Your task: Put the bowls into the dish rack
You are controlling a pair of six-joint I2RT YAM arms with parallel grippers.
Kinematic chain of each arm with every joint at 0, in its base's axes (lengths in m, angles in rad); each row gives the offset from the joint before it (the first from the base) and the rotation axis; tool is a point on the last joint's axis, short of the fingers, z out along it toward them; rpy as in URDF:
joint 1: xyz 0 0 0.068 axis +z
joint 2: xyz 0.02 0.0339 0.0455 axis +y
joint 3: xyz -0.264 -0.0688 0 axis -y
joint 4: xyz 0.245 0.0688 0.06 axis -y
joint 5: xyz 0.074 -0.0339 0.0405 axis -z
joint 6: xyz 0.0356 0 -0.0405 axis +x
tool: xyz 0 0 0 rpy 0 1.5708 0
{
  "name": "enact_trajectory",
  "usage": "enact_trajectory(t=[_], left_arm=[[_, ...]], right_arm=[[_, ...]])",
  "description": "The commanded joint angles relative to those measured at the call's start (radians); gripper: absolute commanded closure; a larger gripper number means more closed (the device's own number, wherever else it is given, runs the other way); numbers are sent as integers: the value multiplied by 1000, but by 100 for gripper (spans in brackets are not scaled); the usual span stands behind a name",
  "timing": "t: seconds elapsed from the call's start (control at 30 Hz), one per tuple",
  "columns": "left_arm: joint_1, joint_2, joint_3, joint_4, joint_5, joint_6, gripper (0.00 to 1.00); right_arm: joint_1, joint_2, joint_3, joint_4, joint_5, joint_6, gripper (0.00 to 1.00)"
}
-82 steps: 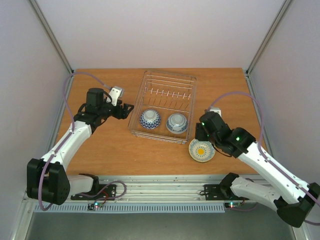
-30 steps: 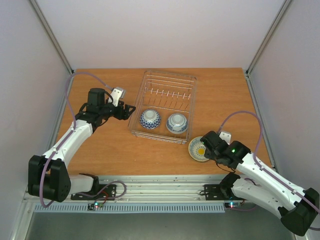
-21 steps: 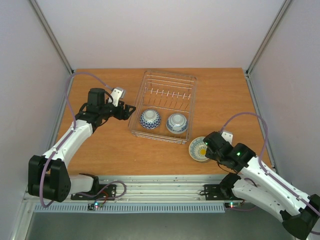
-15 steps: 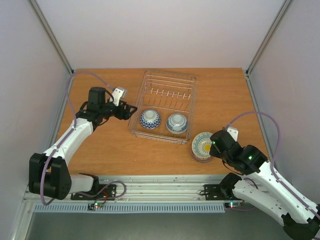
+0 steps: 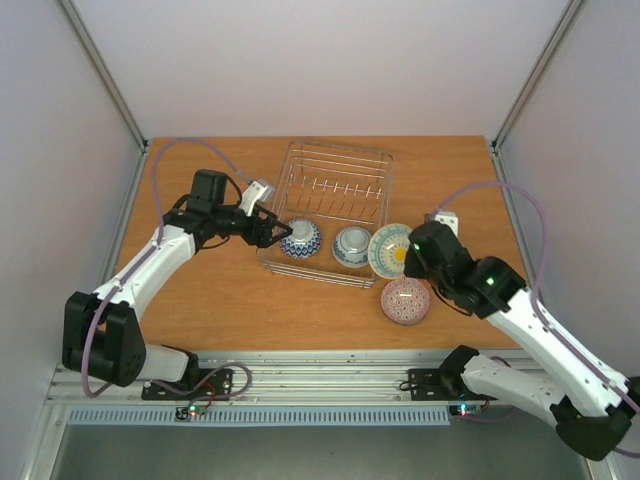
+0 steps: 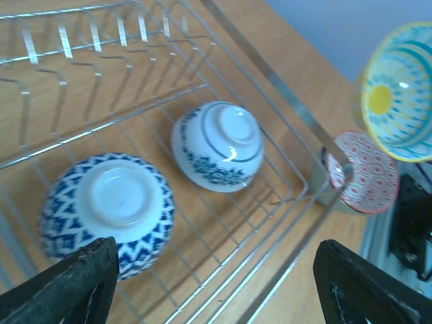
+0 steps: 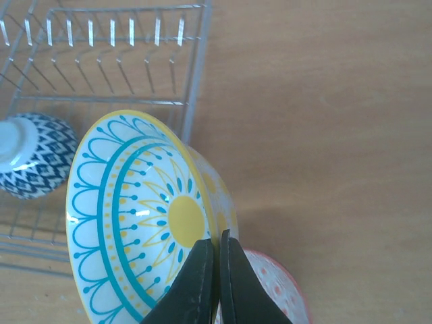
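Yellow-and-teal bowl (image 5: 388, 250) is the one in hand. The right gripper (image 7: 216, 241) is pinched shut on its rim, holding it off the table (image 5: 460, 180) just beside the right wall of the dish rack (image 5: 388, 185). It hangs tilted, mouth toward the rack and partly upward, foot to the right. Being round, it has no long axis, only that slanted mouth-to-foot line. Next, I judge, it must clear the wall and settle near the blue-and-white bowls (image 5: 299, 237) lying upside down inside. A red bowl (image 5: 405, 301) waits on the table. The left gripper (image 5: 268, 228) hovers, spread apart, at the rack's left side.
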Motion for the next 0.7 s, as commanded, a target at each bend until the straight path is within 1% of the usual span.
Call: enact_trajectory(t=[0.0, 0.23, 0.37, 0.43, 0.67], left_arm=[[-36, 33, 52, -85, 128, 49, 20], [-54, 36, 77, -136, 178, 75, 20], [-56, 32, 75, -138, 176, 78, 19], [-55, 32, 73, -135, 164, 77, 20], [-56, 44, 67, -120, 137, 73, 20]], right_arm=[[0, 113, 78, 199, -36, -97, 99], [15, 318, 197, 312, -133, -158, 99], [51, 433, 280, 322, -125, -196, 99], [78, 471, 317, 328, -122, -229, 99], [170, 547, 410, 332, -103, -258, 99]])
